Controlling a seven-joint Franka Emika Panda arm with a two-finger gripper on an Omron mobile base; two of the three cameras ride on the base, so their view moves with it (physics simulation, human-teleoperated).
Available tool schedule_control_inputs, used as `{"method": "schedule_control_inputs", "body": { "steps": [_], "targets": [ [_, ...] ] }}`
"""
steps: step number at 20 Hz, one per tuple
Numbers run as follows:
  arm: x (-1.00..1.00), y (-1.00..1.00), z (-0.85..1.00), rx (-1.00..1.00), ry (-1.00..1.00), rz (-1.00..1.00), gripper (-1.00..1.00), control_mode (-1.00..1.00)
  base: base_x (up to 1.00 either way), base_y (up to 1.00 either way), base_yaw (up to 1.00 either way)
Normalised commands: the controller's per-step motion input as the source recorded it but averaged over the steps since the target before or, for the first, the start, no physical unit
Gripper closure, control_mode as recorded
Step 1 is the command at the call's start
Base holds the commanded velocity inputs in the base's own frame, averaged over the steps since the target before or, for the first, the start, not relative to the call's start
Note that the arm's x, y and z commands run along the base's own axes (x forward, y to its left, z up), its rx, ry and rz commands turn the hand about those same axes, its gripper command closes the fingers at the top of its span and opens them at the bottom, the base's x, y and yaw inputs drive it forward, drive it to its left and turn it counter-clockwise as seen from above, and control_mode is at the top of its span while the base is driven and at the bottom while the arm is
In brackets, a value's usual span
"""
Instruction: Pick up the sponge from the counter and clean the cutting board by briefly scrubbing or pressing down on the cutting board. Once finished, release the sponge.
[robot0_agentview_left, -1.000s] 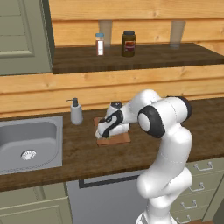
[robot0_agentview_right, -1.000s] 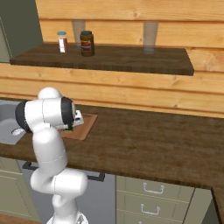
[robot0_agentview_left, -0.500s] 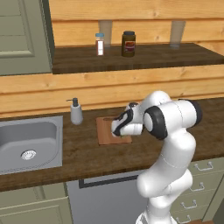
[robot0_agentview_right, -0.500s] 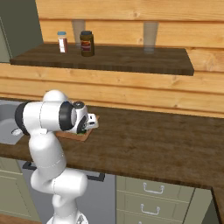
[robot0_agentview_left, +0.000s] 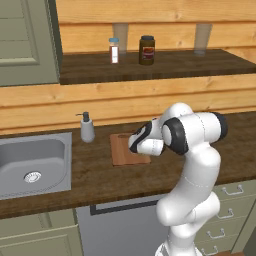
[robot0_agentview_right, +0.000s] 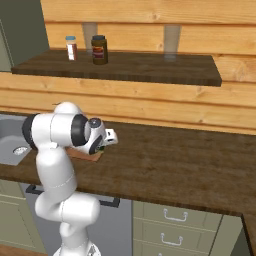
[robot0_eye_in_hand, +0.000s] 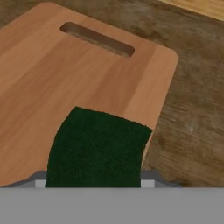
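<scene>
Scrubbing step in hand, as judged. Gripper (robot0_eye_in_hand: 94, 186) closed on the sponge (robot0_eye_in_hand: 97, 148), dark green face up, held over the right part of the cutting board (robot0_eye_in_hand: 57, 74), close to its edge beside the counter (robot0_eye_in_hand: 192, 109). Better to press straight down, then rub in short strokes toward the board middle, away from the edge and the slot handle (robot0_eye_in_hand: 97, 39). Only afterwards to let go.
</scene>
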Motion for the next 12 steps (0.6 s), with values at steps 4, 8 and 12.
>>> {"method": "schedule_control_inputs", "body": {
  "steps": [4, 8, 12],
  "targets": [
    [0.74, 0.28, 0.06, 0.0, -0.06, -0.03, 1.0, -1.0, 0.0, 0.0, 0.0],
    [0.85, 0.03, 0.0, 0.0, 0.0, -0.07, 1.0, -1.0, 0.0, 0.0, 0.0],
    [0.42, 0.56, 0.0, 0.0, 0.0, -0.01, 1.0, -1.0, 0.0, 0.0, 0.0]
  ]
}}
